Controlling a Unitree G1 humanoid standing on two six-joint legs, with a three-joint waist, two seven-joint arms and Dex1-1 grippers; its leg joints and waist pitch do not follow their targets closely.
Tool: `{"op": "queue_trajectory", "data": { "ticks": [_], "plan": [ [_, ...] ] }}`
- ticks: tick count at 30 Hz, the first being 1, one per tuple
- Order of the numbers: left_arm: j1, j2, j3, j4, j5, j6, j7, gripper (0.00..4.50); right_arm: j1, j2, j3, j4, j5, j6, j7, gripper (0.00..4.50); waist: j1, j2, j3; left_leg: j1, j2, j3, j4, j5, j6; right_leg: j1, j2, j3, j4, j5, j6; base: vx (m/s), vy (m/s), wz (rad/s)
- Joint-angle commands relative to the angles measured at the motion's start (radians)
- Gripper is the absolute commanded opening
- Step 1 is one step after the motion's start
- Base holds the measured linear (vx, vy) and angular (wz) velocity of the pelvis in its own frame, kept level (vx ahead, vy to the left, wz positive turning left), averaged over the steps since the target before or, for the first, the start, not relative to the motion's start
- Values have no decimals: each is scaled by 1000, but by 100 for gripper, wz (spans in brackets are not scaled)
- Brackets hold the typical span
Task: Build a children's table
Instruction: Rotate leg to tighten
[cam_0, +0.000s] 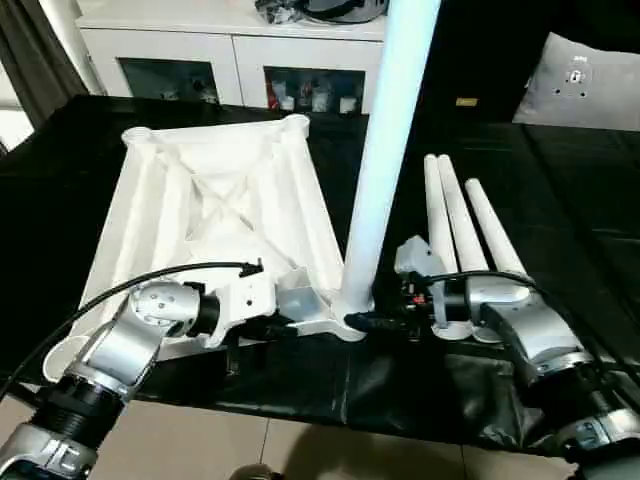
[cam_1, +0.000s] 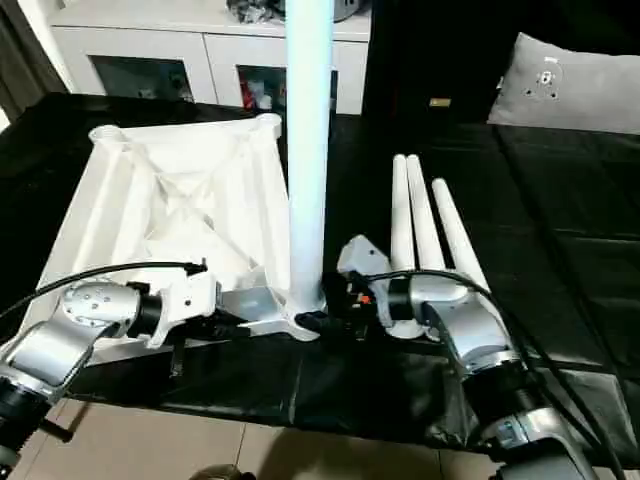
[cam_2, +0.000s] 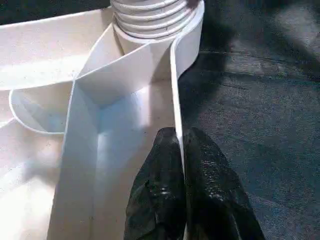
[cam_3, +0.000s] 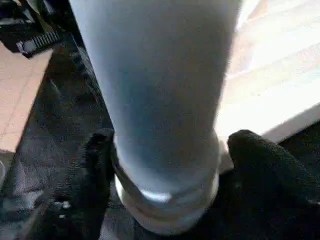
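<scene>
The children's table top (cam_0: 220, 200) lies upside down on a black cloth, its ribbed underside facing up. One white leg (cam_0: 385, 150) stands upright in the near right corner socket (cam_0: 350, 318), and its threaded end (cam_2: 150, 15) sits in that socket. Three more legs (cam_0: 465, 215) lie side by side to the right. My left gripper (cam_2: 181, 150) is shut on the top's thin near rim wall, one finger on each side. My right gripper (cam_3: 167, 150) is open, and its fingers (cam_3: 97, 165) straddle the base of the upright leg closely.
The black cloth (cam_0: 560, 200) covers the work surface, and its front edge drops to a tiled floor (cam_0: 250, 440). A white cabinet with glass doors (cam_0: 230, 60) stands behind. A grey cushion (cam_0: 585, 85) lies at the far right.
</scene>
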Motion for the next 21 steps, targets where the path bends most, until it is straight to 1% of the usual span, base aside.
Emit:
{"op": "queue_trajectory", "data": {
  "ticks": [1,2,5,6,8,9,10,14,15,16,17,18,19,20,21],
  "plan": [
    [3,-1,-57,10,19,-19,-55,0,-11,7,-3,13,16,12,13,330,-1,-3,-56,15,76,-23,-70,-136,50,39,-92,45,-54,-41,-271,0,0,0],
    [2,-1,-57,11,19,-20,-55,0,-11,7,-2,15,16,12,15,330,-1,-3,-56,16,76,-23,-70,-131,51,39,-91,44,-54,-37,-270,0,0,0],
    [0,-1,-60,17,15,-24,-54,0,-11,10,-4,23,23,18,29,307,2,-3,-56,15,76,-22,-69,-122,54,39,-90,44,-52,-21,-272,0,0,0],
    [0,-2,-60,19,14,-25,-53,0,-9,10,-5,21,24,20,30,288,2,-3,-56,15,76,-23,-70,-125,53,39,-90,43,-52,-28,-269,0,0,0],
    [1,-4,-59,23,14,-26,-53,0,-6,10,-6,20,28,25,34,288,3,-4,-57,16,76,-22,-69,-124,52,38,-90,44,-52,-30,-269,0,0,0],
    [2,-6,-58,25,15,-26,-51,0,-3,10,-6,19,29,27,35,277,3,-5,-56,15,76,-22,-69,-125,51,39,-92,44,-53,-35,-268,0,0,0],
    [3,-7,-57,26,16,-27,-51,0,0,11,-7,18,29,28,37,277,3,-6,-57,15,76,-22,-69,-122,51,40,-92,44,-53,-38,-266,0,0,0],
    [26,-32,-28,23,-7,12,-11,0,30,47,-11,-5,39,49,-9,273,3,-6,-56,15,77,-21,-69,-118,52,38,-92,44,-52,-33,-267,0,0,0],
    [39,-42,-17,14,-15,34,13,0,39,69,-12,-12,35,56,-48,273,4,-5,-55,16,77,-22,-71,-132,47,37,-93,44,-54,-53,-264,0,0,0],
    [60,-61,-3,-11,-19,73,58,0,44,112,-13,-2,14,72,-134,272,0,-7,-51,16,77,-23,-75,-153,38,37,-92,44,-58,-86,-260,0,0,0],
    [60,-61,-3,-12,-19,73,59,0,44,112,-13,-2,14,72,-135,272,-3,-6,-48,16,78,-24,-79,-174,30,35,-93,45,-61,-116,-259,0,0,0],
    [76,-77,8,-32,-23,104,95,0,44,146,-15,10,-2,89,-201,272,-11,-6,-42,19,78,-26,-86,-233,7,33,-95,47,-68,-199,-250,0,0,0],
    [100,-117,30,-70,-30,174,169,0,35,216,-29,52,-25,92,-327,272,-19,-7,-39,23,75,-29,-90,-281,-18,30,-96,48,-76,-289,-231,0,0,0],
    [100,-117,30,-70,-30,174,169,0,35,216,-29,52,-25,92,-327,272,-25,-5,-38,24,76,-30,-91,-299,-32,29,-98,50,-76,-317,-226,0,0,0],
    [107,-155,47,-82,-23,216,237,0,17,274,-52,99,-29,94,-423,272,-37,-10,-35,14,72,-39,-97,-321,-45,36,-102,47,-80,-385,-201,0,0,0]
  ]
}}
